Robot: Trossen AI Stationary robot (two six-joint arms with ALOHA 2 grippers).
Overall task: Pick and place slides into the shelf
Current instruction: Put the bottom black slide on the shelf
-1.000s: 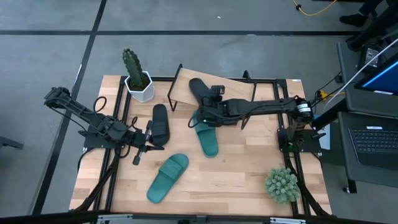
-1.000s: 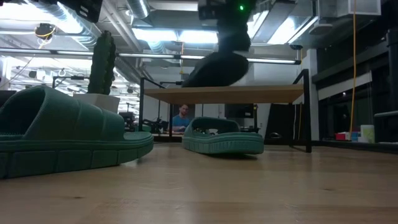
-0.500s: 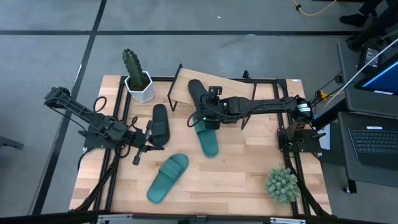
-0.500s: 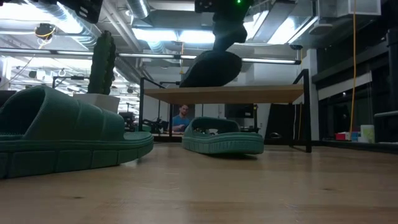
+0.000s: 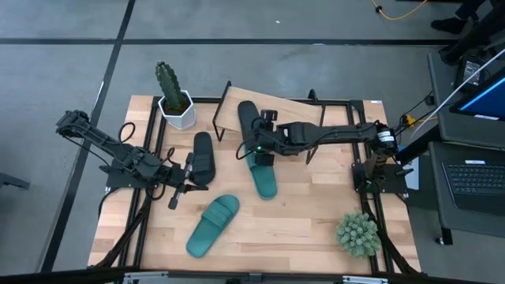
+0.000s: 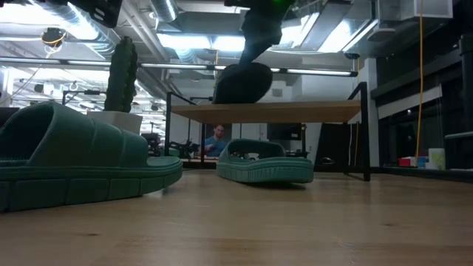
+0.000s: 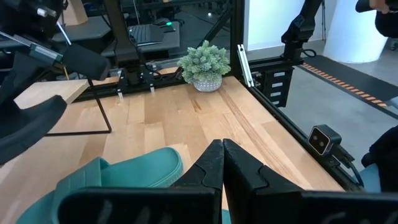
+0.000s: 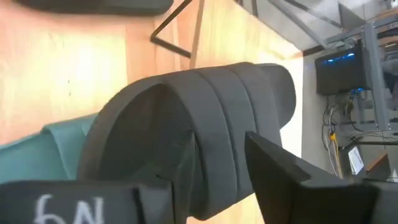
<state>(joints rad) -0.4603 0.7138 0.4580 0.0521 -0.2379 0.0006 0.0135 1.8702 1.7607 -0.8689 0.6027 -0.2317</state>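
At the upper middle, the right gripper (image 5: pixel 259 134) has spread its fingers around the black slide (image 5: pixel 250 118) lying on the shelf (image 5: pixel 296 110); next it should close on it again.

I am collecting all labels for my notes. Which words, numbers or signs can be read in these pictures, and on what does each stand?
"6N": white hand-drawn marks on a dark bar of the right pincer; cut by the picture's edge, so this reading is uncertain.
Blue monitor: content too blurred to read.
Laptop beside the table: too small to read.
No other text is visible.
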